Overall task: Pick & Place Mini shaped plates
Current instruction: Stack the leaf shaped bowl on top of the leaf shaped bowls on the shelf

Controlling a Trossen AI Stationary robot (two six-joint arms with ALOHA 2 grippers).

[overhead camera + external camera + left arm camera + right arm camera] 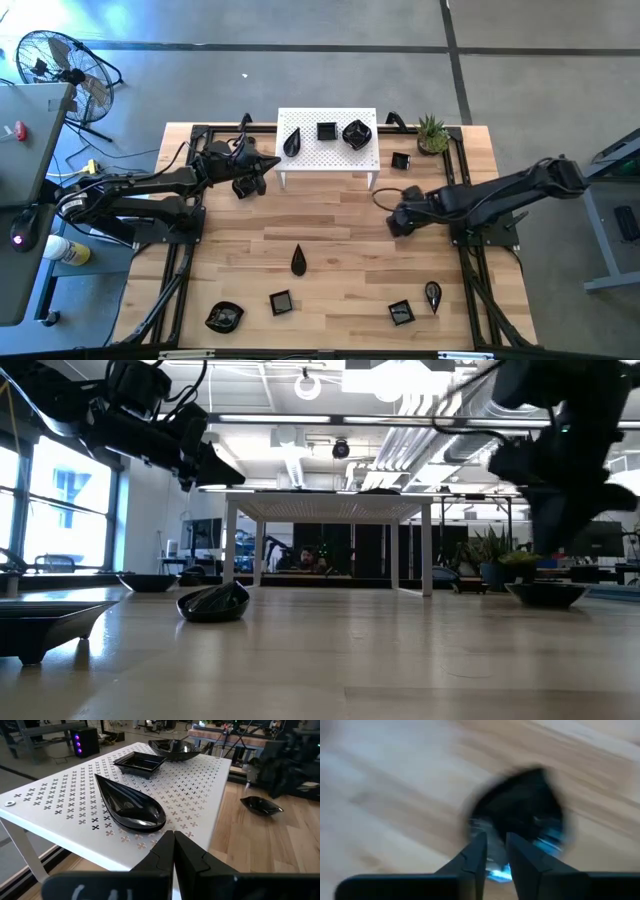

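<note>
Three glossy black mini plates sit on the white perforated stand: a teardrop, a square and a rounded one. My left gripper is shut and empty at the stand's left near corner, its tips just short of the teardrop plate. My right gripper is right of the table's centre, with its fingers narrowly apart above a dark pointed plate. A cable shows as a dark ring in the high view. My right gripper holds nothing between its two fingers, and the plate spreads away beyond the fingertips. The wrist view is blurred. The plate rests on the table.
More black plates lie on the wooden table: a teardrop, squares, a rounded one, a teardrop and a small one by the green plant. Black frame rails run along both sides.
</note>
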